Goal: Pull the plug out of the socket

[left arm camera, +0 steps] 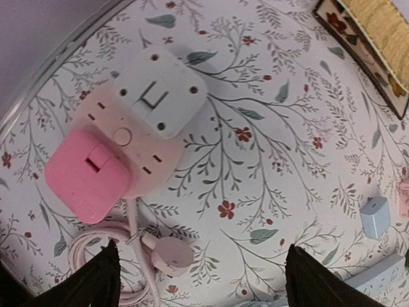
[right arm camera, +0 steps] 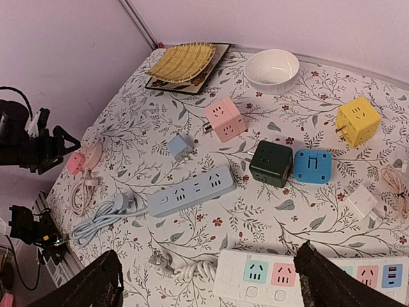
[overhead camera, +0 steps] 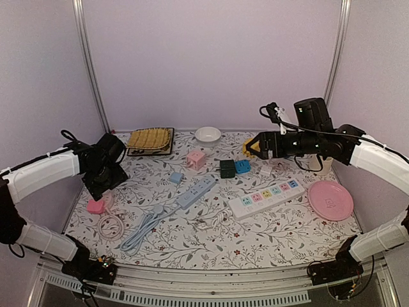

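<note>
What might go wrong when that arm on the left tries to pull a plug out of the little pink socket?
Nothing holds the pale pink socket down, and the right gripper is far off, so a pull may lift the whole socket.
The white plug and pink plug sit side by side on it; the open left gripper might catch both.
The coiled cord beside it could snag a finger.

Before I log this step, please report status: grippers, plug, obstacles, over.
Left gripper open, near the socket, empty. Right gripper open, empty. Pink plug and white plug sit on socket. Coiled cord beside, nothing on top.
</note>
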`<state>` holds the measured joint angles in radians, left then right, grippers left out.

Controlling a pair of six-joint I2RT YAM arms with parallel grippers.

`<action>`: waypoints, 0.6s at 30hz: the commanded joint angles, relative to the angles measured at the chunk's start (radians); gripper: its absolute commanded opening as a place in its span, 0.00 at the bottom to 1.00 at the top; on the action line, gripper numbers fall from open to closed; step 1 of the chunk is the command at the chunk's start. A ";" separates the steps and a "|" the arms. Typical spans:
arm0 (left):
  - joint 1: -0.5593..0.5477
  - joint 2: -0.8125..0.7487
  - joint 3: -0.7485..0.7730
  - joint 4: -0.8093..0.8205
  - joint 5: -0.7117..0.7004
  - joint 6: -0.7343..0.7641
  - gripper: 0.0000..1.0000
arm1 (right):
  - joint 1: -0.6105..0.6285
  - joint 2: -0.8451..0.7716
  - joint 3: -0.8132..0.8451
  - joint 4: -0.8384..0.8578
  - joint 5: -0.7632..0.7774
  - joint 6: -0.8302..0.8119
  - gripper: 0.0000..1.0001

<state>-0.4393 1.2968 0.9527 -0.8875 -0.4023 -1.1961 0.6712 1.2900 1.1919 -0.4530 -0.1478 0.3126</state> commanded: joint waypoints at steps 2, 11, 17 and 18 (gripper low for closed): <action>0.045 0.004 -0.035 -0.207 -0.052 -0.285 0.90 | -0.004 -0.011 -0.001 0.052 -0.014 -0.031 0.96; 0.138 -0.031 -0.095 -0.240 -0.006 -0.402 0.91 | -0.004 0.044 0.011 0.071 -0.060 -0.027 0.96; 0.239 -0.160 -0.276 0.088 0.111 -0.292 0.91 | -0.004 0.021 -0.009 0.066 -0.055 -0.027 0.96; 0.249 -0.174 -0.302 0.123 0.118 -0.292 0.91 | -0.004 0.016 -0.012 0.062 -0.054 -0.030 0.96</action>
<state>-0.2329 1.1770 0.7254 -0.9710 -0.3550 -1.5246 0.6712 1.3308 1.1915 -0.4049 -0.1940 0.2943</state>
